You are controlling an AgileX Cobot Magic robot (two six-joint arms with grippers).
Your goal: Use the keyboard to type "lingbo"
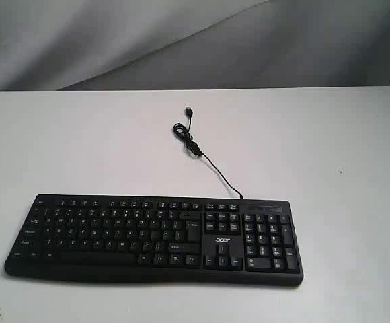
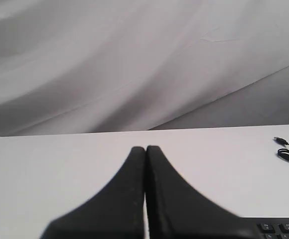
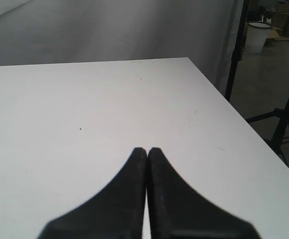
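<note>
The wide black keyboard with white legends and an "acer" logo lies near the front of the white table. Its thin black cable runs back to a loose USB plug. Neither arm appears in the exterior view. In the left wrist view my left gripper is shut and empty over bare table, with a corner of the keyboard and the cable end off to one side. My right gripper is shut and empty over bare table; the keyboard is out of that view.
A grey cloth backdrop hangs behind the table. The right wrist view shows the table's side edge, with black tripod legs and a white bin on the floor beyond it.
</note>
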